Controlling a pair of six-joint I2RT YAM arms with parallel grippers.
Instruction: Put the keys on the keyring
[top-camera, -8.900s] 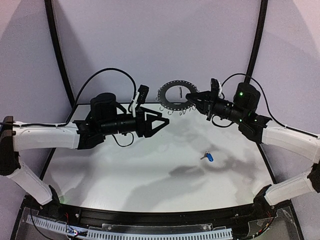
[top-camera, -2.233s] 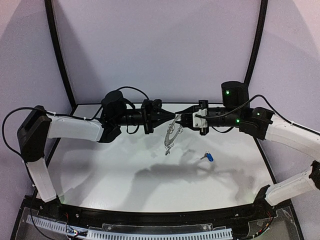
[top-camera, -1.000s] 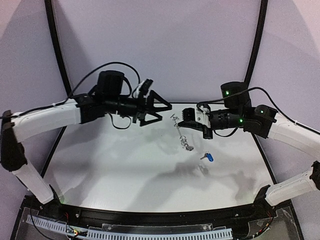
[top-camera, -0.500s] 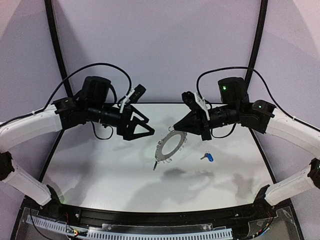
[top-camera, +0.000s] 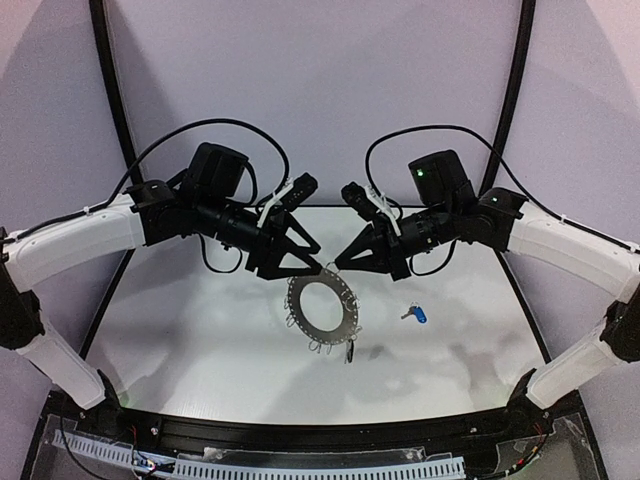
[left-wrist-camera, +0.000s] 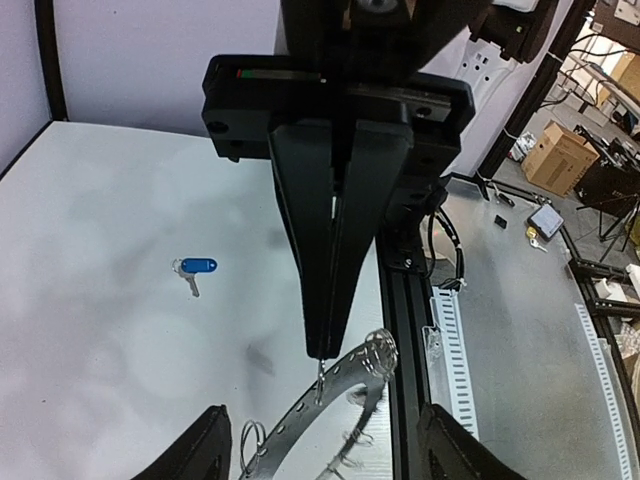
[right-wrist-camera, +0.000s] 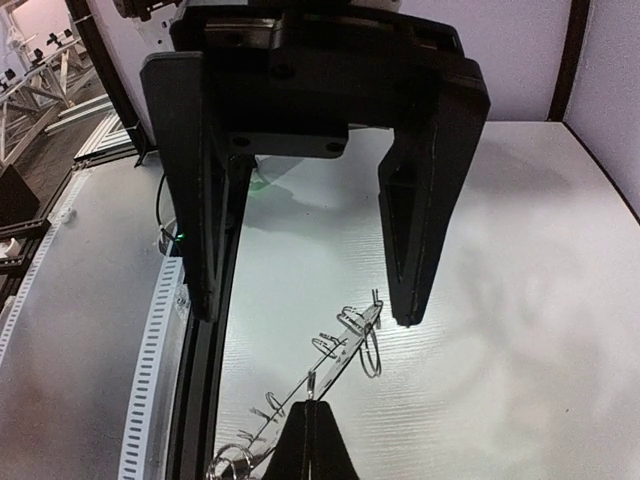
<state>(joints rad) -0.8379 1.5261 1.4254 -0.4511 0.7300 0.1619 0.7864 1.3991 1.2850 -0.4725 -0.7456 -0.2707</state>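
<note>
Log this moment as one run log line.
right gripper: shut on keyring rim, held off table | left gripper: open beside keyring | blue-tagged key: on table

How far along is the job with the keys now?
Done: a dark piece, perhaps the black-tagged key, hangs from the keyring. In hand: the right gripper pinches its rim; left gripper jaws open beside it. Left: the blue-tagged key lies on the table.

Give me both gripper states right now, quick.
Left gripper: open, gripping nothing.
Right gripper: shut on the keyring, pinching its rim.
</note>
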